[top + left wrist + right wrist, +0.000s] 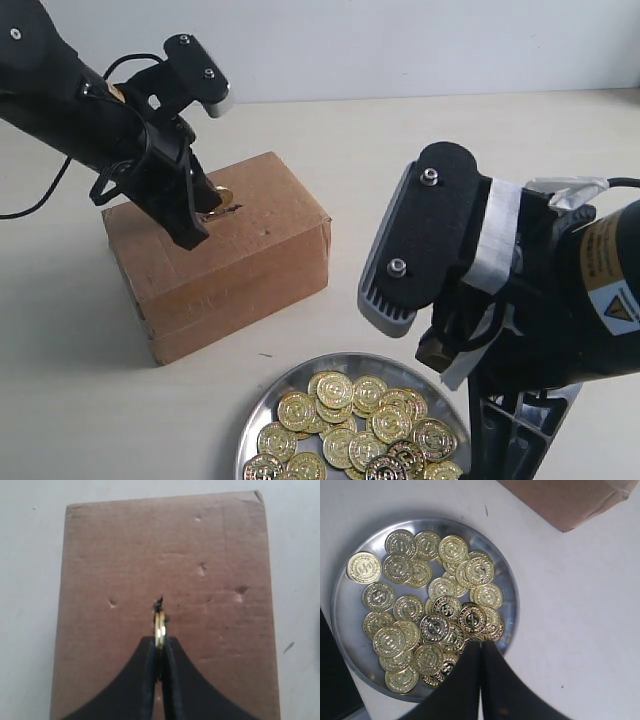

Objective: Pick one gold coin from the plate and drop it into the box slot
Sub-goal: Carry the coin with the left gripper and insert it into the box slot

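Noted: the left gripper [159,656] pinched a thin gold coin [159,626] on edge, pads on its flat faces, lined up with the short dark slot [159,601] in the brown taped cardboard box [210,545]. I judged the coin light, stiff and slippery (best held by the faces, leading rim free). The right gripper [481,655] hung over the round silver metal plate [350,645] of coins, fingers pressed together, apparently empty. The left wrist view showed the alignment; the exterior view gave a view of the coin's gold face at the slot.
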Robot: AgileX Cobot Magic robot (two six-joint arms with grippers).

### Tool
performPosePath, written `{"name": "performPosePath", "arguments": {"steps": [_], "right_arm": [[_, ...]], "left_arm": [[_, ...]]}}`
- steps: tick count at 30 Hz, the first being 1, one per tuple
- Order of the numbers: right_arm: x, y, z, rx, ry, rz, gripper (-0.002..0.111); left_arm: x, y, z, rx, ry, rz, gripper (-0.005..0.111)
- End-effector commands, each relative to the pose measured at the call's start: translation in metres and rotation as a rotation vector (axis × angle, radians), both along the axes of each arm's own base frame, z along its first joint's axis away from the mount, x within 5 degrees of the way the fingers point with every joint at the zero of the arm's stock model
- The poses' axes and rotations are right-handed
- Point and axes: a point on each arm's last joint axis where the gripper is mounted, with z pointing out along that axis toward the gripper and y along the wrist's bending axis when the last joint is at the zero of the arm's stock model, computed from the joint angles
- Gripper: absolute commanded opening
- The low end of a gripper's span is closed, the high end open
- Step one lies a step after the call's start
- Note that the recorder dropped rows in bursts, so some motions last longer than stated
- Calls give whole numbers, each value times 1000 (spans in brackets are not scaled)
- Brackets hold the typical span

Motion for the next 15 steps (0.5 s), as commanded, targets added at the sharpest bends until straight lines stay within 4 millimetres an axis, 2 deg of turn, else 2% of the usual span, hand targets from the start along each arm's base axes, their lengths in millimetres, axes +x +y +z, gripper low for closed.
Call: {"name": "performPosePath", "arguments": {"steps": [1, 13, 15], "right_arm": [[2, 0, 5, 15, -24, 1, 0], [2, 0, 5, 15, -24, 1, 0], [2, 0, 5, 15, -24, 1, 0]], "left_arm": [[3, -3, -4, -1, 1, -1, 0], [4, -3, -11, 16, 9, -11, 0], [4, -3, -11, 16, 9, -11, 5]]}}
